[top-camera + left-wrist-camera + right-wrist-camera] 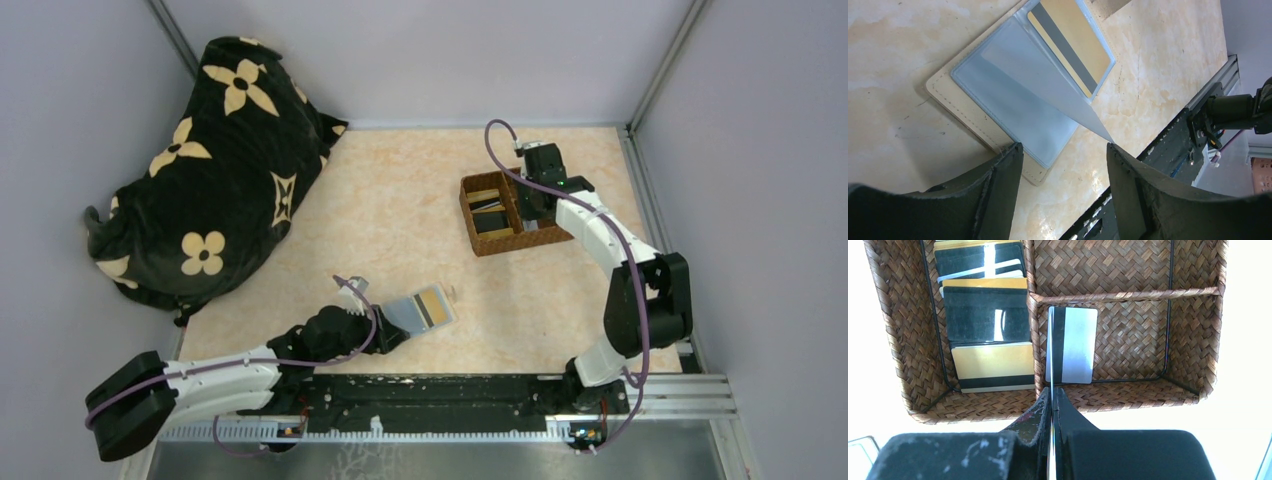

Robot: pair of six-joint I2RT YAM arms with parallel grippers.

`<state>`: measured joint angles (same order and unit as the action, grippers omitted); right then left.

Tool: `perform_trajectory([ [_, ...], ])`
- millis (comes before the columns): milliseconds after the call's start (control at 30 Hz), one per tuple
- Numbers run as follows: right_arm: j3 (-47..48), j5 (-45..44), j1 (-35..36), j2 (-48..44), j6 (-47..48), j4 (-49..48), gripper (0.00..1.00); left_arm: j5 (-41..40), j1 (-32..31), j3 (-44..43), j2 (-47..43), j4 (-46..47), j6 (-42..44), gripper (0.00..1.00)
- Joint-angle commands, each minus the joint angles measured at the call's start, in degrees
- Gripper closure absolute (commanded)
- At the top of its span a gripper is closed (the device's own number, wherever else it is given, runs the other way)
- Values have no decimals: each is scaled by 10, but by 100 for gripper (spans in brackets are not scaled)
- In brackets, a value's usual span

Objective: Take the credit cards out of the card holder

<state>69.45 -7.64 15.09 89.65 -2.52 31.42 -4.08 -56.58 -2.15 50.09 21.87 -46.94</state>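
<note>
1. On the table (400,200), close to the near edge and in front of the left arm, the holder (1013,105) lies open with its pale blue-grey inner faces up.
2. Its cream outer edge with stitching shows around the blue faces.
3. One gold card (1083,45) with a grey stripe sits in the far pocket of the holder.
4. A thin pale flap (1048,85) rises from the middle of the holder, and its pointed corner reaches the tip of one finger (1128,175), the one on the right of the left wrist view.
5. The left claw (1063,147) has its fingers apart, one on each side of the near corner of the holder.
6. The right claw (1052,397) is far from it, over the brown woven tray (1128,292) at the far right of the table.
7. Its fingers are pressed together on a thin card (1050,350), seen edge-on and standing upright over the tray.
8. Under this card, a grey card (1078,345) with a dark stripe lies flat in one small compartment.
9. The long compartment beside it holds a stack (988,320) of gold and black cards.
10. A black bag (210,170) with cream flowers rests at the far left of the table.
</note>
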Motion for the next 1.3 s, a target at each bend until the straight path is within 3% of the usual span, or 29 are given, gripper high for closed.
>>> perform_trajectory([
  [0,13,1,-5,-7,6,-5,100,-11,1,22,-7,-51,-2,31],
  [867,12,-19,5,71,4,-25,100,-17,1,29,-20,-62,-3,31],
  [1100,7,-20,16,70,0,-28,84,-18,1,34,-34,-70,-7,30],
  [1267,4,-27,19,55,0,-33,83,-19,1,36,-39,-73,-7,30],
])
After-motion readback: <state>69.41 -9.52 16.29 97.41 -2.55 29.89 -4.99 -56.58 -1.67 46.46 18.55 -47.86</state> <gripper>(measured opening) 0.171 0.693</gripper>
